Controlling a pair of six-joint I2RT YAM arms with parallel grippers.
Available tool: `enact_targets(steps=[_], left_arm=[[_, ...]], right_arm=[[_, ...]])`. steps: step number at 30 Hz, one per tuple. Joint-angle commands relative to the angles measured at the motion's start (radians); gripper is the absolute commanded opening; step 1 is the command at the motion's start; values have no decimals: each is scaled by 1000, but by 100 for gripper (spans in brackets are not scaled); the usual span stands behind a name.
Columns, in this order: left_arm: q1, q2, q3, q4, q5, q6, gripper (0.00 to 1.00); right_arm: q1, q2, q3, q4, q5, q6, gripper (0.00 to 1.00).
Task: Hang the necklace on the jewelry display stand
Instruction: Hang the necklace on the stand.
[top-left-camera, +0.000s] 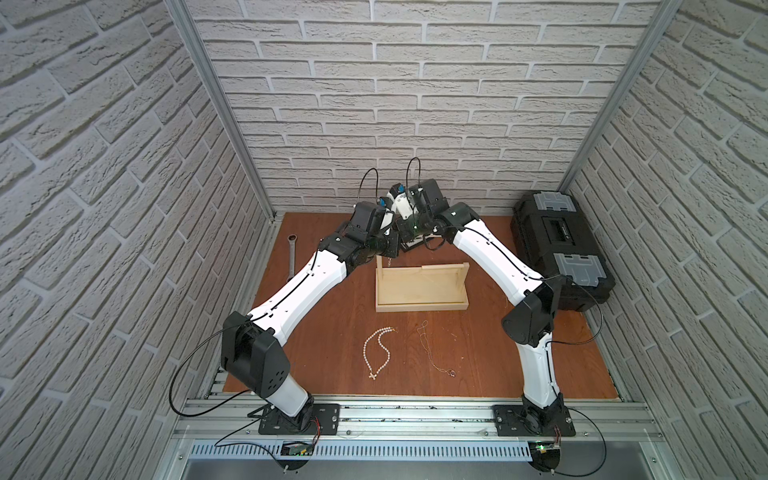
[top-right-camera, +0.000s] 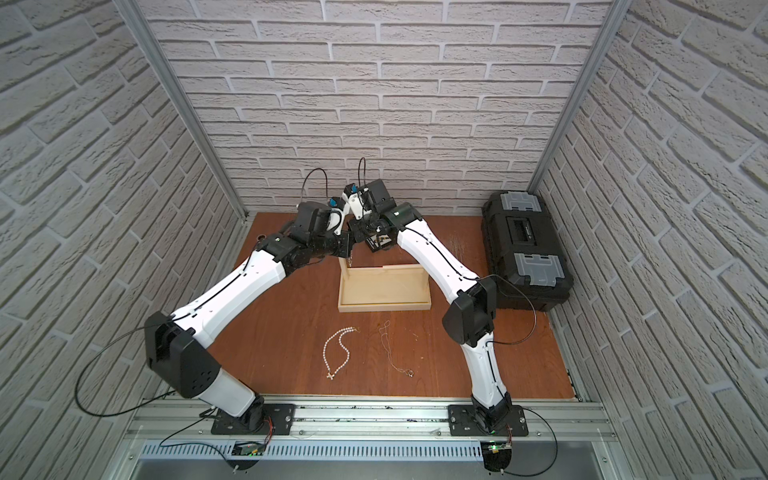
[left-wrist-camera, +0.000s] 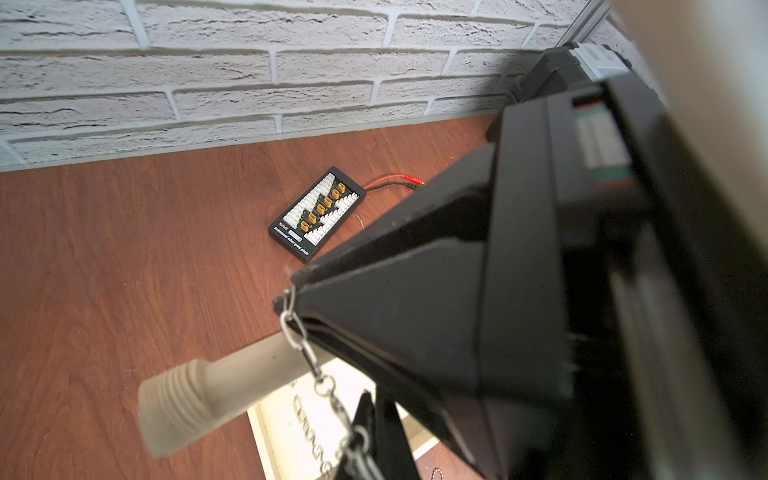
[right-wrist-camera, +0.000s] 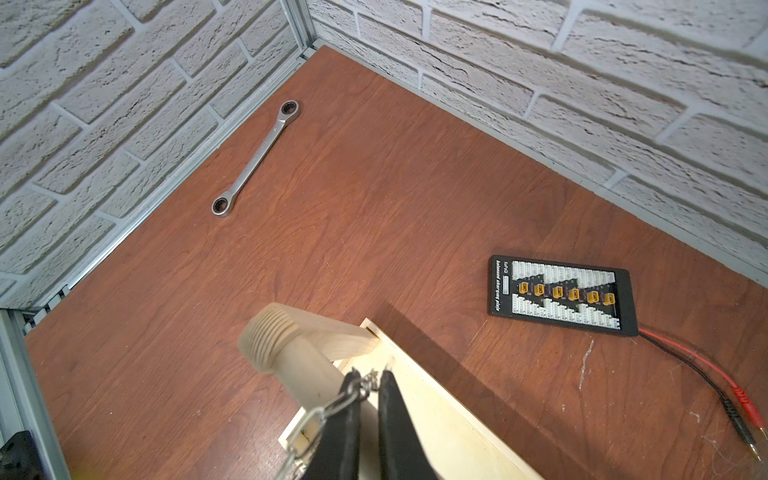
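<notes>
A silver link necklace runs across the round dowel of the pale wooden jewelry display stand, near the dowel's grooved end. My left gripper is shut on the chain just below the bar. In the right wrist view my right gripper hovers beside the dowel with its jaws a little apart. There the necklace lies over one fingertip, its end links in the gap. Both wrists meet above the stand's post in both top views, where a short length of chain hangs.
A pearl necklace and a thin chain necklace lie on the brown table in front of the stand. A wrench lies at the back left, a black charging board with red lead behind the stand, a black toolbox at the right wall.
</notes>
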Motion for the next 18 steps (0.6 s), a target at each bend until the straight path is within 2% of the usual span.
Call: enact_targets(steps=[1,8,11,18], left_arm=[[9,-24,-21,66,16,-16,0],[21,-10,-13,92,-10,-35,0],[33,3,6,92,-6,-40,0],[51,33,26,74,10,-58,0]], right_arm=[[19,-1,21,-3,-34,-12,17],[20,-24,12,-54,-12,-30,24],[19,-31,-1,-67,-7,-33,36],[19,-101,-95,-34,25,-25,50]])
